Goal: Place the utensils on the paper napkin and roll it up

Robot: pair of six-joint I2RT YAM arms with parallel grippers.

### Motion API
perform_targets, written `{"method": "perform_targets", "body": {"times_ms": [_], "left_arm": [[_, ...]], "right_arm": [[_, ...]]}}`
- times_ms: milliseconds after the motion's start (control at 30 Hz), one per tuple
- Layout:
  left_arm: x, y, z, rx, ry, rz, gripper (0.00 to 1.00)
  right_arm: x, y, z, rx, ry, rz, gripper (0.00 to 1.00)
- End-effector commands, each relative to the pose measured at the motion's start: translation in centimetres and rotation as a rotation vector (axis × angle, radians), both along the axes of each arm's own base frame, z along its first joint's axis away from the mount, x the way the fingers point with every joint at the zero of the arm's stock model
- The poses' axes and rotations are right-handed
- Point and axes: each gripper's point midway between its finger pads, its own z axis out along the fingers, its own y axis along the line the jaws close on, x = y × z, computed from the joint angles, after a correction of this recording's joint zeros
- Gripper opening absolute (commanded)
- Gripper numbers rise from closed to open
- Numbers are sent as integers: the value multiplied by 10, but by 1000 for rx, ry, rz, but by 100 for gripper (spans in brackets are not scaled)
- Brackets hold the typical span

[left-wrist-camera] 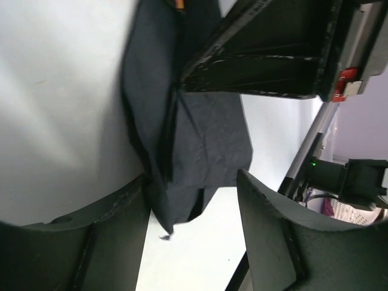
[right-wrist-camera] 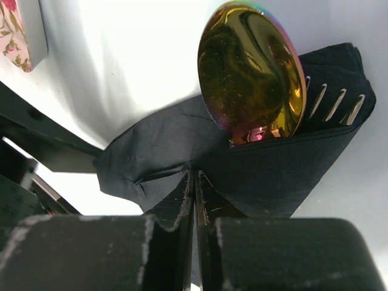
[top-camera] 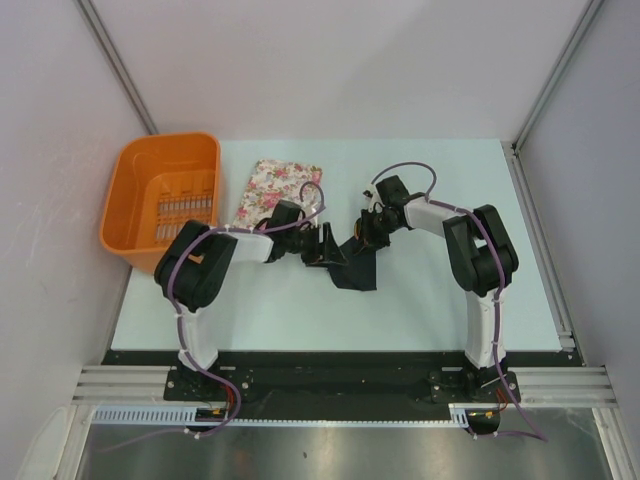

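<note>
The black paper napkin (top-camera: 358,265) lies mid-table, folded over the utensils. In the right wrist view a gold spoon head (right-wrist-camera: 251,73) sticks out of the napkin's fold, and silver fork tines (right-wrist-camera: 333,103) stick out beside it. My right gripper (right-wrist-camera: 194,176) is shut, pinching the napkin's folded edge; from above it (top-camera: 372,232) sits at the napkin's far end. My left gripper (left-wrist-camera: 193,182) is open, its fingers astride a hanging corner of the napkin (left-wrist-camera: 194,139), which touches the left finger. From above it (top-camera: 325,247) is at the napkin's left side.
A pink-and-white floral box or thick board lies behind the left gripper; its corner shows in the right wrist view (right-wrist-camera: 12,30). An orange basket (top-camera: 130,235) stands at the far left. The right gripper's black body (left-wrist-camera: 273,54) is close above the napkin.
</note>
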Motion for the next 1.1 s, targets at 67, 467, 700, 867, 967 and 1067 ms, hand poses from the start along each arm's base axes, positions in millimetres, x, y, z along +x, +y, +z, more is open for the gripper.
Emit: {"method": "perform_targets", "body": {"times_ms": [67,467,700,867,967,1067], "left_arm": [[-4,-27,8,-100,-21,-40,64],[-2,1,-11,-8,53,64,57],[-7,16,-5,31,17,53,33],[-6,0,22,-34,-44,3,9],[-10,-13,34,-73,-48,-23,5],[-10,-22,40,-88,-54,-26,4]], "right_arm": [[-23,-15,-53,-127,96,6,5],[-23,-15,-53,-123,96,-2,5],[-23,-15,-53,-124,94,-6,5],[-25,-15,-55,-124,98,-8,4],[-25,-15,-56,-123,101,-9,4],[-25,-15,-56,-123,102,-11,4]]}}
